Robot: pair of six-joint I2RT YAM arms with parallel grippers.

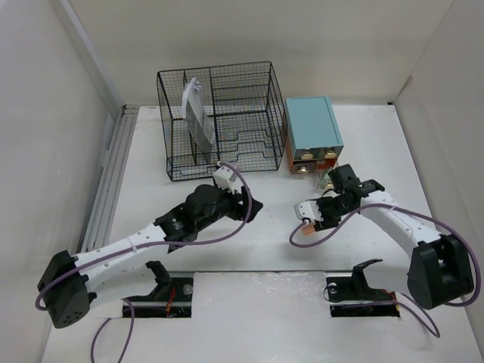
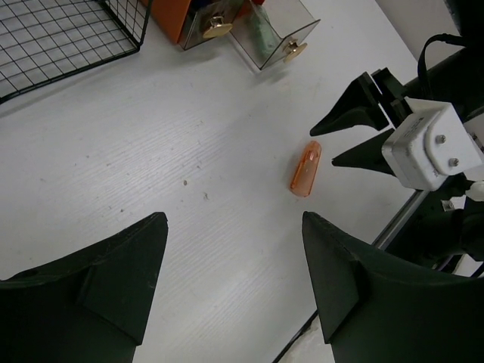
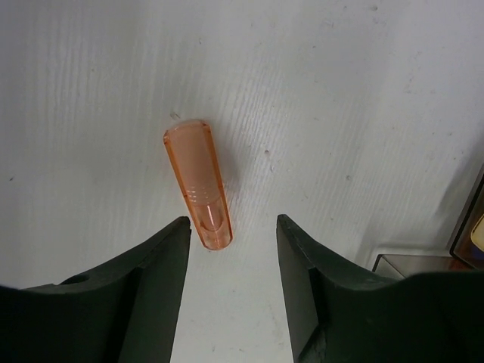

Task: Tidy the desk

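Note:
A small translucent orange cap point(image 3: 198, 185) lies flat on the white desk point(image 1: 363, 144), between the two arms. My right gripper point(image 3: 233, 221) hangs open just above it. The cap's near end sits at the fingertips, closer to the left finger point(image 3: 162, 265); nothing is gripped. In the left wrist view the same cap point(image 2: 305, 168) lies just left of the right gripper point(image 2: 325, 145). My left gripper point(image 2: 233, 219) is open wide over bare desk, a short way from the cap. From above, the left gripper point(image 1: 253, 206) and right gripper point(image 1: 301, 219) face each other mid-desk.
A black wire-mesh organizer point(image 1: 219, 121) holding a grey-white item point(image 1: 198, 121) stands at the back. Beside it is a teal drawer box point(image 1: 312, 128) with clear drawers point(image 2: 272, 34) pulled out. A grey rail point(image 1: 110, 174) runs along the left edge. Pale walls surround the desk.

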